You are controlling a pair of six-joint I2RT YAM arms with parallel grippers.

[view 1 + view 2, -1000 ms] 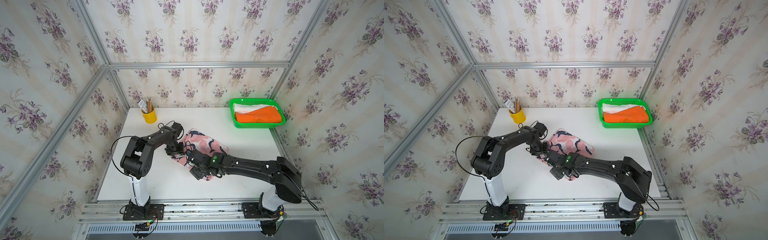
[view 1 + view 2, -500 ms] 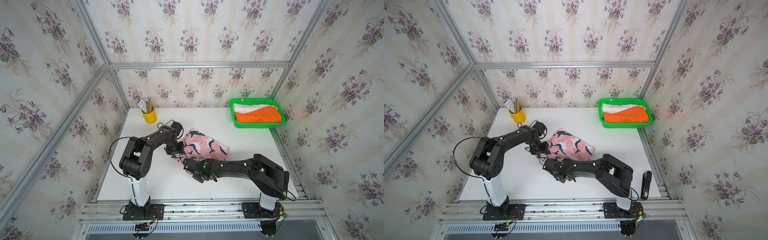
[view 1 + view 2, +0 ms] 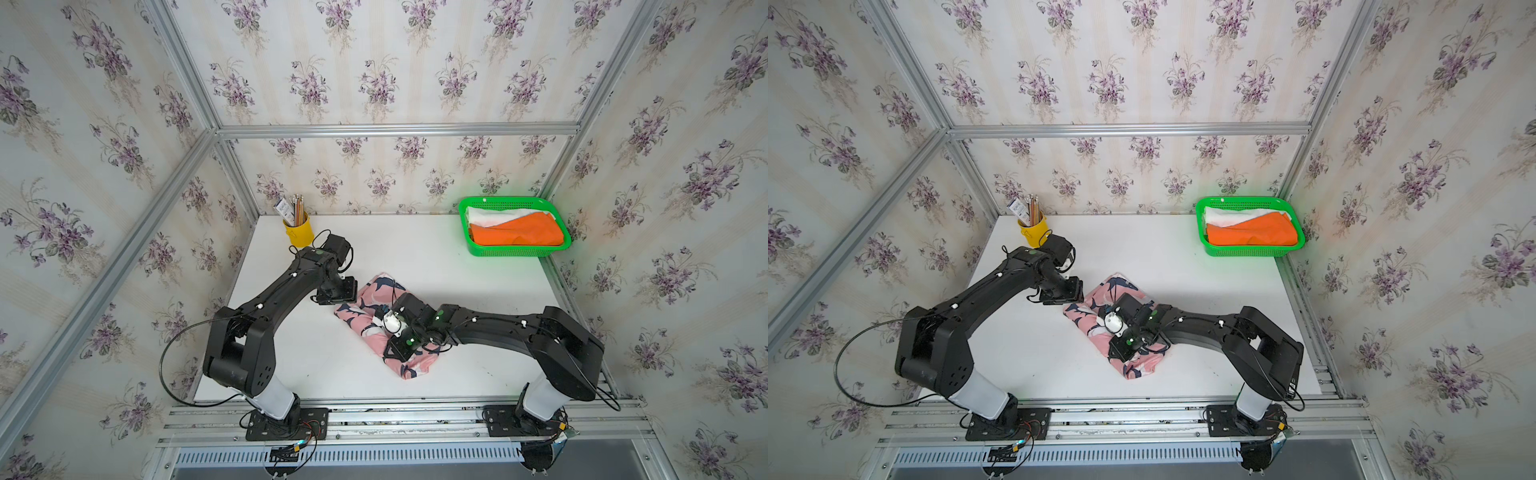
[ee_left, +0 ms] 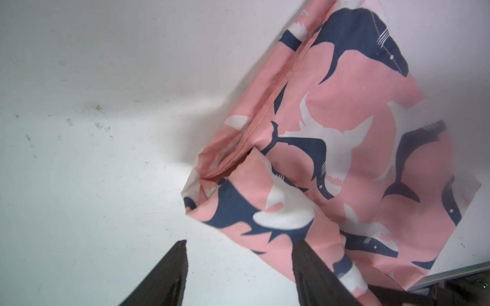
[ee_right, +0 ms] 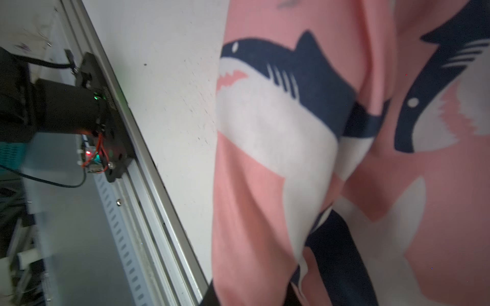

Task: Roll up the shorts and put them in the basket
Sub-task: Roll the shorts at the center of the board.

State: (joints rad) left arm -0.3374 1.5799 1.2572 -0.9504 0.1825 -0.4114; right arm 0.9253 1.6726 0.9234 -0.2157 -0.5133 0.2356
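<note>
Left pincer (image 4: pixel 240 242) gapes wide beside the pink shorts (image 3: pixel 357 318), bunched on the surface (image 3: pixel 415 257) well apart from the green basket (image 3: pixel 515 250). Right pincer (image 3: pixel 386 332) has its hold on the cloth; tight rolling likely needs even tension.

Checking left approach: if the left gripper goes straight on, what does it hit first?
Probably the pink shorts, near corner; the open left gripper points there. Depth unclear: the table could come first.

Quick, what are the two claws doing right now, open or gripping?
Left gripper: jaws open, empty, at the pink shorts' edge.
Right gripper: on the pink shorts; gripping.
</note>
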